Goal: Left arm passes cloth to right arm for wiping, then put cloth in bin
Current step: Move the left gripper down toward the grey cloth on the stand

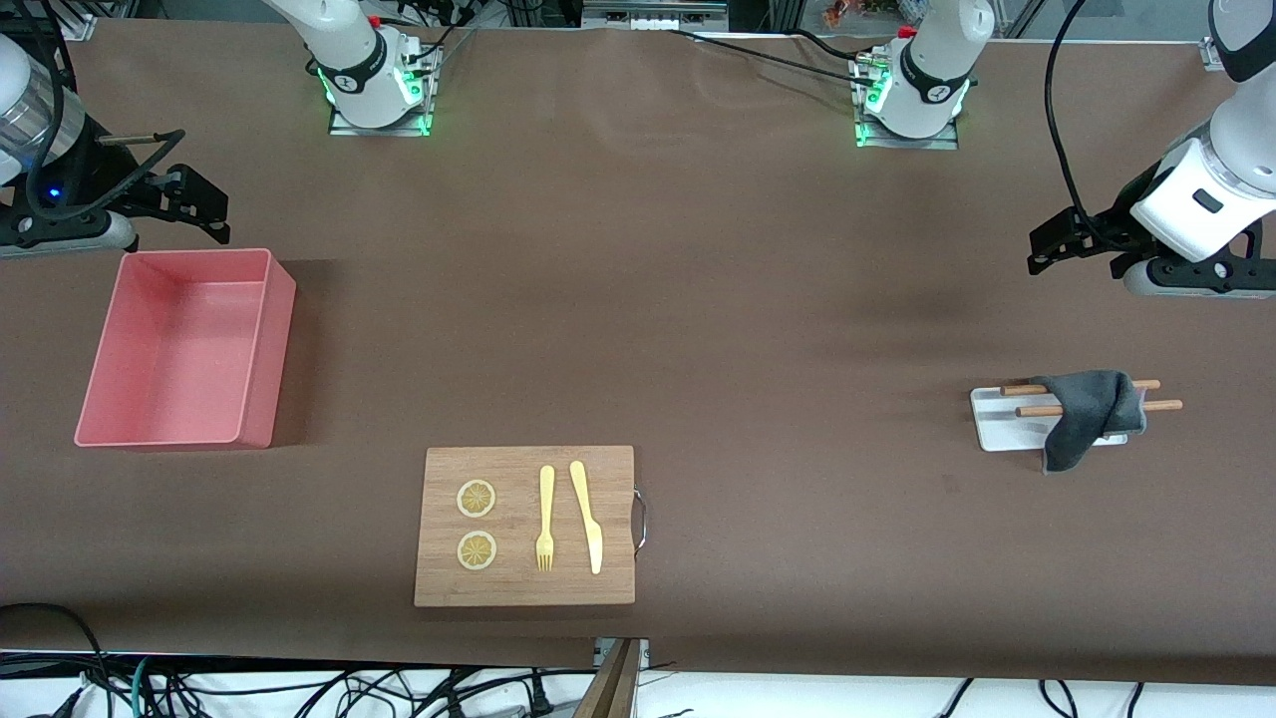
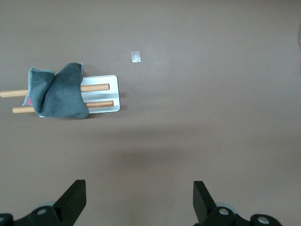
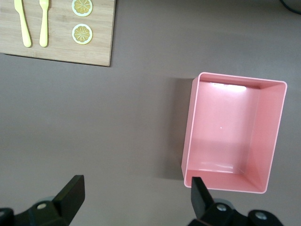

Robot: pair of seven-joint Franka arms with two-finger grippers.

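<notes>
Dark grey soft cloth draped over two wooden rods on a small white tray, toward the left arm's end. Left gripper aloft, fingers wide: descend onto the bunched fold, clear of rods. Right gripper waiting wide above pink rectangular plastic bin.

Even overhead light, soft shadows

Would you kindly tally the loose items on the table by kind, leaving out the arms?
Pink bin: 1
Wooden cutting board: 1
Lemon slices: 2
Yellow fork: 1
Yellow knife: 1
White tray: 1
Wooden rods: 2
Grey cloth: 1
Total: 10
</notes>
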